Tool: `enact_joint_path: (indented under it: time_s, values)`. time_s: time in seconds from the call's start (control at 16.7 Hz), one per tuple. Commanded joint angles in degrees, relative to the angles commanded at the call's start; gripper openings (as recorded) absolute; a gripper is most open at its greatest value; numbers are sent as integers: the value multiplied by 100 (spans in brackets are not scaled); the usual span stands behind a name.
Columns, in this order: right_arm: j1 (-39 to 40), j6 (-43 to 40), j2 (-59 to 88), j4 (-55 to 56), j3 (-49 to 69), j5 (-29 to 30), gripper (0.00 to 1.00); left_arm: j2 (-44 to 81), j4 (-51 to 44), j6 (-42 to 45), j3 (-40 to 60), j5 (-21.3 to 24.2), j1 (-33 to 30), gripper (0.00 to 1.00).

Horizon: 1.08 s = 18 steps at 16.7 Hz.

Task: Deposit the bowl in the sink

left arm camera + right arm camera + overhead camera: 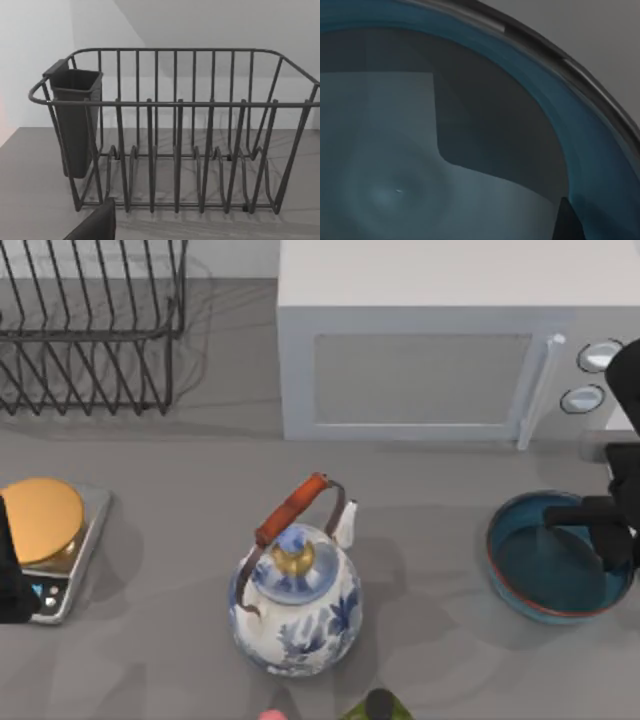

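Top view, read from its left edge: my left arm sat parked beside a small grey kitchen scale [70,570] carrying a round orange disc [40,520], and behind it stood a dark wire dish rack [95,330] — its bars, with a dark cutlery cup [75,120] hung at one end, faced the left wrist view, so that arm seemed idle and aimed away from the work. At centre a blue-and-white floral teapot [297,605] with a reddish handle stood upright, well apart from everything else. Behind it, a grey box-shaped microwave [420,350] with two round knobs occupied the back of the table.

At the right edge lay the round, shallow teal-blue glazed bowl [555,560] with its thin reddish-brown rim, flat on the table near the front of the microwave. The right gripper [600,530] hung over the bowl's right side, apparently placed to catch the rim; whether its fingers were spread or pressed together I cannot tell. The right wrist view looked closely into the bowl's glazed inside, with the rim curving past. I judged the bowl not yet lifted, so carrying it to the sink remained.
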Motion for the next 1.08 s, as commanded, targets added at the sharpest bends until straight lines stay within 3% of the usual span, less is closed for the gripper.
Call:
enact_joint_path:
  time_s: [0.3, 0.84, 1.08]
  values:
    - [-7, -8, -87, -423, 365, 8, 0, 0, 0, 0, 0, 0, 0, 100]
    - [-38, -38, -655, -3162, 2430, 6, 0, 0, 0, 0, 0, 0, 0, 100]
    - [-37, -44, -742, -3372, 2642, 3, 0, 0, 0, 0, 0, 0, 0, 100]
